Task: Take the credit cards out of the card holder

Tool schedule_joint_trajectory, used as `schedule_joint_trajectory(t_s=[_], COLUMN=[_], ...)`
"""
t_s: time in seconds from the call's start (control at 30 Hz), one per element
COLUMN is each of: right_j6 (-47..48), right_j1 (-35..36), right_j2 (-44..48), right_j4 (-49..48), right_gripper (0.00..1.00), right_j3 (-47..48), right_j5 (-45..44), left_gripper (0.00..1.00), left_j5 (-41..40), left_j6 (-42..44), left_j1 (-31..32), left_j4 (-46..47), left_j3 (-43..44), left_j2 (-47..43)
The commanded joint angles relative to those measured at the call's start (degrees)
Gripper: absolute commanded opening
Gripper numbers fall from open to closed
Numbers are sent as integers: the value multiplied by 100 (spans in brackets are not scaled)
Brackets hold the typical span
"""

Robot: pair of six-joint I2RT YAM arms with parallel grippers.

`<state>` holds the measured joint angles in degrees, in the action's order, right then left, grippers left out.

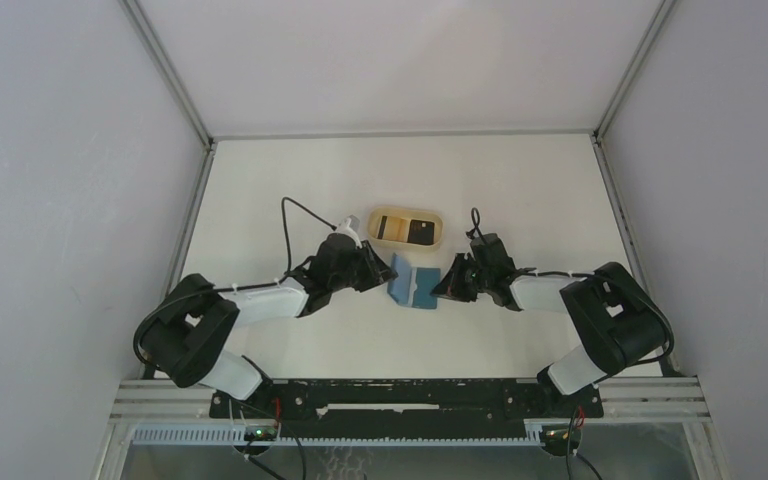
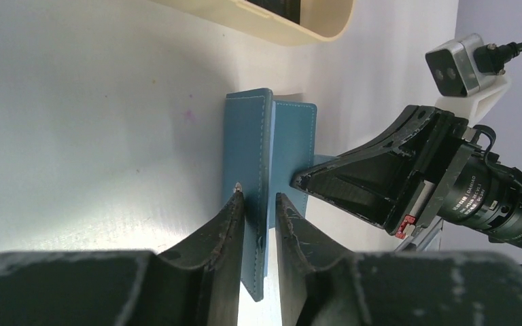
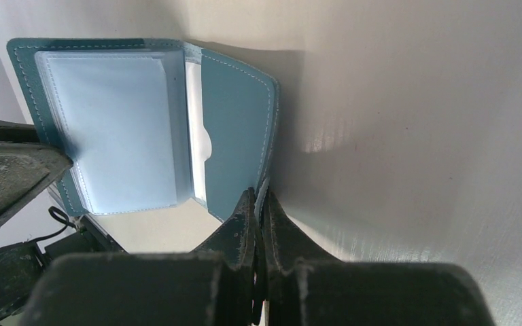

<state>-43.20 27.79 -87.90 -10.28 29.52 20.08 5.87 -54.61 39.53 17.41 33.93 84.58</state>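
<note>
Card holder open on the worktop, a claw of mine at each flap.

The teal card holder (image 1: 412, 285) sits on the white worktop (image 1: 290, 180) just on the near side of the beige tray (image 1: 406, 209), spread open like a little tent, with its pale blue sleeves (image 3: 119, 129) showing from my right wrist. My right claw (image 3: 258, 197), on the near right of the tray, is closed tight on the corner edge of the right flap. My left claw (image 2: 257, 197), on the near left of the tray, stands parted with the edge of the other flap between its fingers (image 2: 231, 217); a gap shows there, so it straddles the flap without pinching it. In the tray lie two credit cards (image 1: 420, 232), one tan and one dark.
</note>
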Motion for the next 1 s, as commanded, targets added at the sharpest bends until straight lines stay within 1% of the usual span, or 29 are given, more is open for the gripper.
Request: schedule_joint_trajectory(t_s=[0.0,0.1,0.23,0.3,0.37,0.4,0.47,0.53,0.83,0.97], right_j6=[18,31,61,89,110,115,123,121,152,155], right_j1=[-6,-17,-29,-41,-45,-38,-40,-45,-43,-42], right_j2=[-43,-65,-76,-70,-71,-71,-83,-100,-113,-129], right_j4=[-183,-193,-177,-155,-141,-141,-147,-166,-149,-180], right_gripper=[0,0,0,0,0,0,0,0,0,0], right_j3=[98,98,98,98,98,98,98,98,98,98], right_j5=[100,116,136,133,137,137,148,168,198,233], left_gripper=[27,25,26,28,34,39,43,45,43,34], left_j5=[150,83,-41,-84,-105,-111,-94,-69,-141,-118], left_j6=[-115,-64,22,58,88,118,154,161,135,135], left_j1=[36,34,24,-2,-50,-64,-94,-110,-225,-291], left_j4=[247,75,-159,-236,-284,-300,-308,-309,-304,-293], left_j3=[-74,-33,-18,-31,-72,-83,-89,-80,-216,-276], left_j2=[63,53,-20,-91,-154,-182,-202,-200,-354,-412])
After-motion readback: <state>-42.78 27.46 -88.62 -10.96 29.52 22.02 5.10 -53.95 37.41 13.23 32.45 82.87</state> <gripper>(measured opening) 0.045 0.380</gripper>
